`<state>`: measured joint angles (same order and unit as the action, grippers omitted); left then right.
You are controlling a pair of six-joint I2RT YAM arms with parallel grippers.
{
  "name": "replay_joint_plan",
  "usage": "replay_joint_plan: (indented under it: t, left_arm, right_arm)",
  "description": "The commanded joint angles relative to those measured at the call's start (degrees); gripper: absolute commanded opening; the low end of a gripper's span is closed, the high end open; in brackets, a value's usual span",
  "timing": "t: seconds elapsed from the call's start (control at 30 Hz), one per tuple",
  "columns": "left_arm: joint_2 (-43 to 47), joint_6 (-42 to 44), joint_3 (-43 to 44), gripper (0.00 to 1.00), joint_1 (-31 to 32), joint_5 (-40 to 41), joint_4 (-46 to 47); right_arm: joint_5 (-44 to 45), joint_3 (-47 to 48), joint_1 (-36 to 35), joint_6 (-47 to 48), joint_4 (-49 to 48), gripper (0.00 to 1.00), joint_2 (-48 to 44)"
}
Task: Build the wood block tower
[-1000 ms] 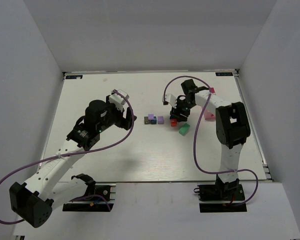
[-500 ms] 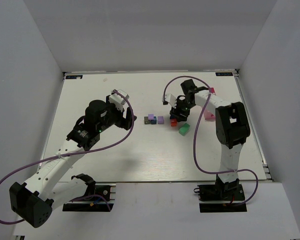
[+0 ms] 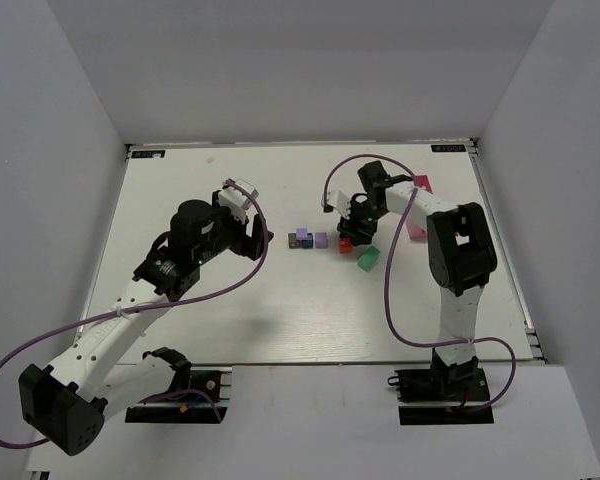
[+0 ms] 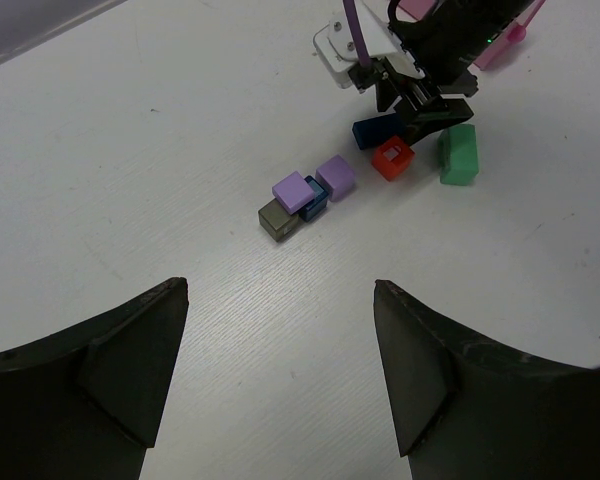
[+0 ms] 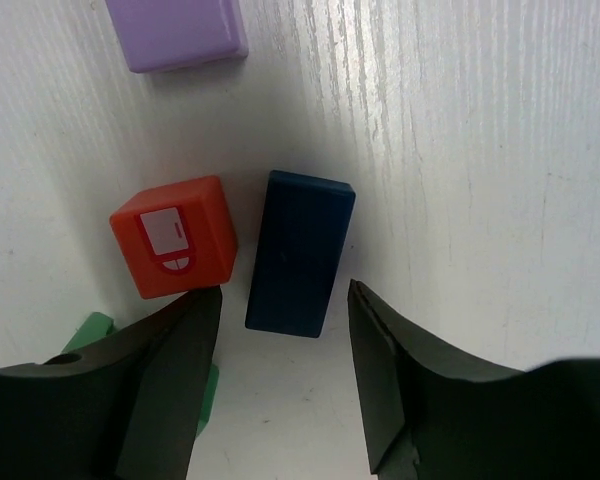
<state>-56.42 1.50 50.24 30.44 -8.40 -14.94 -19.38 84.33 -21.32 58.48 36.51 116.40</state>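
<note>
The wood block tower is loose blocks on the white table. A grey block, a small blue block and two purple blocks huddle together. To their right lie a red block, a dark blue bar and a green block. My right gripper is open low over the table, and the dark blue bar's near end lies between its fingertips with a gap on both sides. The red block sits just outside its left finger. My left gripper hangs open and empty, well short of the cluster.
A pink tray lies behind the right arm near the right edge of the table. White walls close in the table on three sides. In the top view the right gripper covers the dark blue bar.
The right wrist has shifted slightly left and toward the front over the red and dark blue blocks. The left arm and the blocks have not moved.
</note>
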Motion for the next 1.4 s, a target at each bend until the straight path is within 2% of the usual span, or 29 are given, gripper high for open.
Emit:
replay_joint_plan:
  t: [0.0, 0.13, 0.17, 0.27, 0.3, 0.47, 0.63, 0.87, 1.07, 1.37]
  left_arm:
    - [0.5, -0.1, -0.1, 0.85, -0.2, -0.9, 0.3]
    - [0.5, -0.1, -0.1, 0.85, -0.2, -0.9, 0.3]
    - [0.5, -0.1, -0.1, 0.85, -0.2, -0.9, 0.3]
    - [0.5, -0.1, -0.1, 0.85, -0.2, -0.9, 0.3]
    - [0.5, -0.1, -0.1, 0.85, -0.2, -0.9, 0.3]
    - [0.5, -0.1, -0.1, 0.85, -0.2, -0.9, 0.3]
    - [0.5, -0.1, -0.1, 0.85, -0.2, -0.9, 0.3]
    - [0.5, -0.1, -0.1, 0.85, -0.2, -0.9, 0.3]
    - [0.5, -0.1, -0.1, 0.85, -0.2, -0.9, 0.3]
    - [0.5, -0.1, -0.1, 0.85, -0.2, -0.4, 0.3]
  right_arm:
    - [0.6, 1.0, -0.2, -1.3, -1.3, 0.57, 1.3]
    - [0.7, 1.3, -0.7, -1.7, -1.8, 0.45, 1.6]
    - [0.6, 1.5, -0.6, -1.9, -1.5, 0.35, 1.8]
    - [0.5, 1.8, -0.5, -2.1, -1.4, 0.24, 1.6]
    - [0.3, 2.0, -0.6, -2.1, -1.1, 0.16, 1.6]
    - [0.7, 2.4, -0.2, -3.5, -2.1, 0.00, -1.2]
    - [2.8, 1.1, -0.2, -6.3, -6.2, 0.00, -6.1]
    - [2.4, 1.0, -0.6, -5.4, -6.5, 0.00, -9.3]
    - [-3.5, 4.0, -2.8, -1.4, -0.8, 0.00, -9.0]
    - [-6.0, 12.2, -7.1, 3.1, 8.1, 0.00, -2.8]
